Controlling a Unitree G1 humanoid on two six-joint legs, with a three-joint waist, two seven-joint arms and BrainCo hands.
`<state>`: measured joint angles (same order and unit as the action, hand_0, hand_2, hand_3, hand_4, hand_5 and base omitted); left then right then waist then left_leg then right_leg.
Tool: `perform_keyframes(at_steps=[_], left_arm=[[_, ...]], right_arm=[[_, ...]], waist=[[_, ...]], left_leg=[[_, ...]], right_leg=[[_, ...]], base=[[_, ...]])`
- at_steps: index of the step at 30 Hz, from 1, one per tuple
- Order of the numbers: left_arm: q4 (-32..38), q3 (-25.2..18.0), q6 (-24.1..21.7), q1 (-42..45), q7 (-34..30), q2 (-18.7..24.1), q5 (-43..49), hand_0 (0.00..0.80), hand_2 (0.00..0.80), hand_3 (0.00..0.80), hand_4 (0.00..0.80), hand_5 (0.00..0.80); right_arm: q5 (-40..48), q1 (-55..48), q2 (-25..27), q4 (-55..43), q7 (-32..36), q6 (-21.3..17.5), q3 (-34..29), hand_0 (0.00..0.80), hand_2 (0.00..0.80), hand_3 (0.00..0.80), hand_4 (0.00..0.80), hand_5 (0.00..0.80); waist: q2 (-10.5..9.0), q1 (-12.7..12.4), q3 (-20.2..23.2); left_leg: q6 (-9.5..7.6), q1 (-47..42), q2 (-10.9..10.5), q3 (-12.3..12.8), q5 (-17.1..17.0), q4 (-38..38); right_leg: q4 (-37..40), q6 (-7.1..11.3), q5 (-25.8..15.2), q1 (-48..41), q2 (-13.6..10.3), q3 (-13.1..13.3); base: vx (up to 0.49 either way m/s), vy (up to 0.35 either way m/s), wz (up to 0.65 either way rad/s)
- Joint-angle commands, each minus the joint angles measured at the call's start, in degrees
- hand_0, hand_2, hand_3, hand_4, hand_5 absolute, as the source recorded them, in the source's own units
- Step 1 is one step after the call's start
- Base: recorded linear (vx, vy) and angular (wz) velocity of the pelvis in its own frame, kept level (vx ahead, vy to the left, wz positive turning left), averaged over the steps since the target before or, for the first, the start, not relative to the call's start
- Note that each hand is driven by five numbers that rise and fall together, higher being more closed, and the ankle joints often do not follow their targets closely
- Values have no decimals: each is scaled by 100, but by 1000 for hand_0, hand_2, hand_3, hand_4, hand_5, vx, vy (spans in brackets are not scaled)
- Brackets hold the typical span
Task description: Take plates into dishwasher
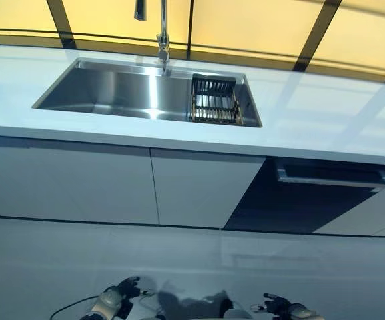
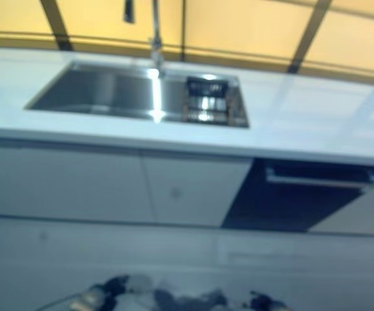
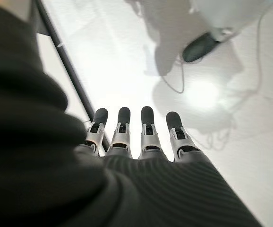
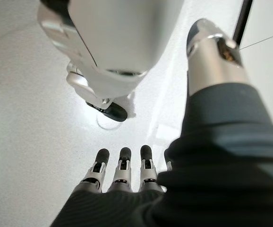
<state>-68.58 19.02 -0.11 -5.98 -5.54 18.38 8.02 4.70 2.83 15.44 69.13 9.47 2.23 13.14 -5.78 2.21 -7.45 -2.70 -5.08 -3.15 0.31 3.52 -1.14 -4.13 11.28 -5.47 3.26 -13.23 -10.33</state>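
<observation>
A dark wire dish rack stands in the right end of the steel sink; I cannot make out what it holds. The dishwasher is the dark panel under the counter at the right, with a silver handle along its top. My left hand and right hand hang low at the bottom edge, far from the counter. In the left wrist view the left hand's fingers are straight over the floor and hold nothing. In the right wrist view the right hand's fingers are also straight and empty.
A white counter runs across the view with a tap behind the sink. White cabinet doors sit left of the dishwasher. Pale floor lies between me and the cabinets.
</observation>
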Motion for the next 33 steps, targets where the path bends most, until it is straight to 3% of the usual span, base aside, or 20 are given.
perform_keyframes(at_steps=[1, 4, 7, 8, 11, 15, 18, 20, 21, 23, 26, 30, 33], left_arm=[[-9, -86, 130, 131, 23, 115, 205, 0, 0, 0, 0, 0], [-178, -276, 136, 260, -92, 212, 136, 0, 0, 0, 0, 0], [-240, -346, 193, 308, -176, 237, 178, 0, 0, 0, 0, 0], [-267, -336, 253, 295, -200, 234, 170, 0, 0, 0, 0, 0], [-254, -267, 270, 211, -200, 205, 118, 0, 0, 0, 0, 0], [-116, -112, 157, 99, -204, 174, 53, 0, 0, 0, 0, 0], [-42, -23, 97, 44, -170, 180, -22, 0, 0, 0, 0, 0], [73, -47, 77, 1, -137, 208, -216, 0, 0, 0, 0, 0], [156, -52, 50, -59, -92, 184, -327, 0, 0, 0, 0, 0], [222, -86, -56, -130, -21, 100, -450, 0, 0, 0, 0, 0], [277, -40, -65, -197, 115, -35, -436, 0, 0, 0, 0, 0], [250, -15, -48, -229, 124, -98, -531, 0, 0, 0, 0, 0], [214, -76, 34, -119, 95, -158, -577, 0, 0, 0, 0, 0]], right_arm=[[-13, 309, 181, -173, 16, -133, 10, 0, 0, 0, 0, 0], [-59, 316, 134, -126, 54, -118, 26, 0, 0, 0, 0, 0], [-147, 289, 86, -22, 81, -169, -16, 0, 0, 0, 0, 0], [-174, 267, 45, 49, 93, -215, -16, 0, 0, 0, 0, 0], [-151, 273, -35, 100, 80, -202, 19, 0, 0, 0, 0, 0], [-53, 333, -102, 125, 56, -162, 75, 0, 0, 0, 0, 0], [-8, 412, -117, 129, 62, -143, 149, 0, 0, 0, 0, 0], [-55, 465, -108, 67, 64, -133, 260, 0, 0, 0, 0, 0], [-19, 508, -66, 16, 33, -121, 339, 0, 0, 0, 0, 0], [23, 600, 59, -20, 53, -77, 366, 0, 0, 0, 0, 0], [20, 637, 219, -23, 155, -5, 386, 0, 0, 0, 0, 0], [47, 572, 308, 51, 226, 61, 378, 0, 0, 0, 0, 0], [-7, 496, 306, 161, 176, 120, 318, 0, 0, 0, 0, 0]], waist=[[302, -170, -275], [376, -276, -279], [451, -336, -206], [478, -389, -126], [454, -456, 53], [415, -514, 210], [395, -549, 227], [396, -627, 176], [400, -677, 122], [363, -765, -5], [384, -742, -160], [394, -630, -239], [334, -534, -196]], left_leg=[[176, -584, -13, 49, 323, 329], [160, -553, 82, 268, 131, 470], [89, -454, 155, 278, -1, 551], [30, -360, 205, 260, -41, 556], [-58, -114, 244, 193, -147, 597], [-82, 117, 310, 99, -269, 614], [-27, 223, 394, 81, -369, 614], [178, 412, 624, 117, -595, 607], [359, 695, 800, 124, -761, 540], [683, 1202, 1089, 100, -1133, 457], [885, 1482, 1329, 120, -1525, 532], [816, 1333, 1221, 281, -1327, 372], [662, 1115, 808, 212, -743, -330]], right_leg=[[630, 0, -1084, 725, 439, -307], [148, -49, -987, 553, 242, -356], [-268, -135, -795, 299, 129, -91], [-418, -202, -597, -20, 72, 105], [-732, -196, -551, -377, -64, 400], [-1131, -118, -530, -676, -50, 700], [-1144, -114, -344, -785, 43, 741], [-641, -191, 383, -988, 253, 653], [-246, -292, 816, -1124, 408, 686], [210, -448, 897, -1246, 586, 733], [539, -610, 765, -1313, 776, 666], [685, -740, 715, -1360, 843, 521], [778, -792, 534, -1229, 806, 449]], base=[[-426, 167, -6], [-342, 79, -21], [-277, -25, -17], [-255, -91, 3], [-322, -171, 4], [-310, -237, -7], [-319, -305, -18], [-385, -385, -4], [-384, -337, -18], [-428, -368, -13], [-356, -295, -19], [-310, -196, -3], [-255, -89, 18]])
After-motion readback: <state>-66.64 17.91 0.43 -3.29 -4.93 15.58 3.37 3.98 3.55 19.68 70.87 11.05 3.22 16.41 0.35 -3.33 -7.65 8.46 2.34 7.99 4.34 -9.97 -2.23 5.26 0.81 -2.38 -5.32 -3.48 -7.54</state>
